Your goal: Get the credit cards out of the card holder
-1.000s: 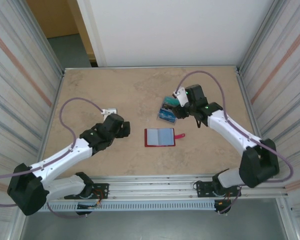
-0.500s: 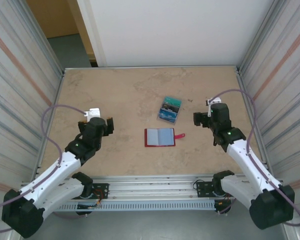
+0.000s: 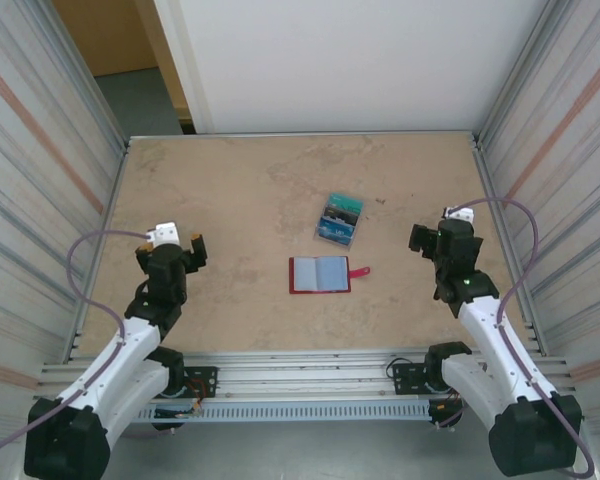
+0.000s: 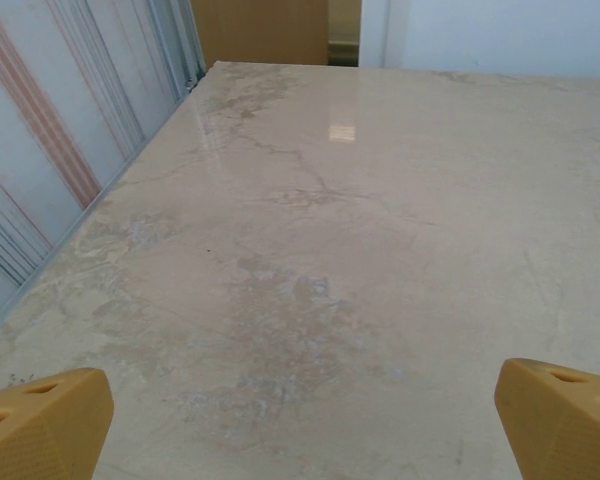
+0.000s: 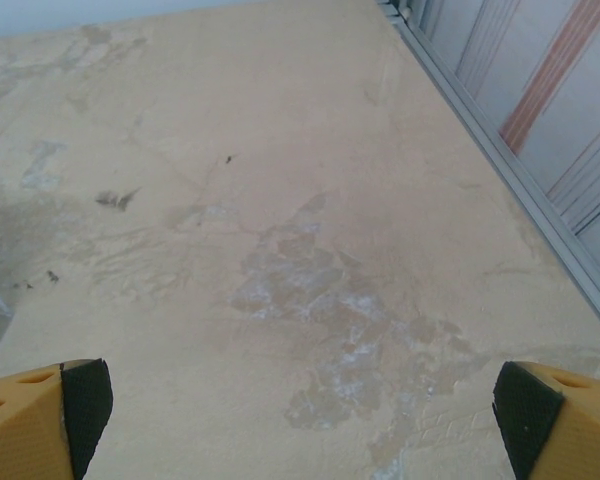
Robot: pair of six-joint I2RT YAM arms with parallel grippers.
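Note:
The red card holder (image 3: 320, 274) lies spread open at the table's middle, grey-blue pockets up, its pinkish snap tab pointing right. The blue and teal credit cards (image 3: 339, 220) lie in a loose stack just behind it, apart from it. My left gripper (image 3: 169, 250) hovers far to the left, open and holding nothing; its orange fingertips (image 4: 42, 425) sit wide apart over bare table. My right gripper (image 3: 442, 240) is off to the right of the holder, also open and empty, its black-padded fingertips (image 5: 80, 405) spread wide.
Striped walls (image 3: 40, 190) close in the table on the left and right, and a white panel (image 3: 340, 60) stands at the back. An aluminium rail (image 3: 310, 375) runs along the near edge by the arm bases.
Both arms have drawn back from the middle toward their own sides and bases. The right gripper has left the card stack, which stays put. The holder has not moved.

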